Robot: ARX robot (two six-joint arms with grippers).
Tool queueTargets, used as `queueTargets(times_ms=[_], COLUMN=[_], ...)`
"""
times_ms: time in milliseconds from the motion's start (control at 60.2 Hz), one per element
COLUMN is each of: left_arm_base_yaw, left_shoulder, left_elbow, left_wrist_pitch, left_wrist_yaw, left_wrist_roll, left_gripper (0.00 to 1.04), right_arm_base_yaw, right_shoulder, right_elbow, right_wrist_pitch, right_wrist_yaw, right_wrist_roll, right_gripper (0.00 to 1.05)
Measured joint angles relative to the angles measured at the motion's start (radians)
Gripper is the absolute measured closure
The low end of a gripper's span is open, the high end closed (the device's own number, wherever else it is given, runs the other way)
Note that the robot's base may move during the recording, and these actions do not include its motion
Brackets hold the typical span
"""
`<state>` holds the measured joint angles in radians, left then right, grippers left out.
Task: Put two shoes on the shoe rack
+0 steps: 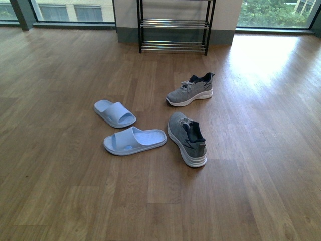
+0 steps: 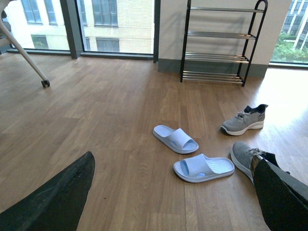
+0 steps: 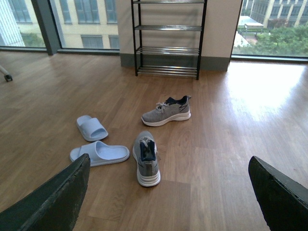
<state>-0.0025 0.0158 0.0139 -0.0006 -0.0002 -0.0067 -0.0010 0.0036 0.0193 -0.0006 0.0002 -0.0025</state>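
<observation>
Nearest, the wrist views show the left hand (image 2: 172,159) and right hand (image 3: 169,159) spread wide, grasping nothing, above the wooden floor (image 1: 60,201). Just ahead lies the near sneaker (image 1: 187,138), heel towards the robot, with two pale blue slippers (image 1: 134,140) beside it on the left. The far sneaker (image 1: 190,90) stands beyond, side-on, toe pointing left. Furthest is the shoe rack (image 1: 174,23); neither shoe is on it. The first pickup seems to be the step in hand, which calls for reaching down to the near sneaker.

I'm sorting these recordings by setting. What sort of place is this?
Likely a spacious indoor room, home-like or staged: bare wood floor, tall windows, and a shoe rack against the wall.
</observation>
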Motion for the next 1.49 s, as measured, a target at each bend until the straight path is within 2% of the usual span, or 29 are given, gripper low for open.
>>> queueTargets(times_ms=[1494], left_arm_base_yaw=[0.000], left_shoulder=[0.000], left_elbow=[0.000], left_wrist_pitch=[0.000], left_wrist_yaw=[-0.002], left_wrist_roll=[0.000], left_gripper=[0.09], right_arm_base_yaw=[0.000], right_shoulder=[0.000], right_elbow=[0.000], right_wrist_pitch=[0.000], right_wrist_yaw=[-0.001], right_wrist_roll=[0.000], right_gripper=[0.09])
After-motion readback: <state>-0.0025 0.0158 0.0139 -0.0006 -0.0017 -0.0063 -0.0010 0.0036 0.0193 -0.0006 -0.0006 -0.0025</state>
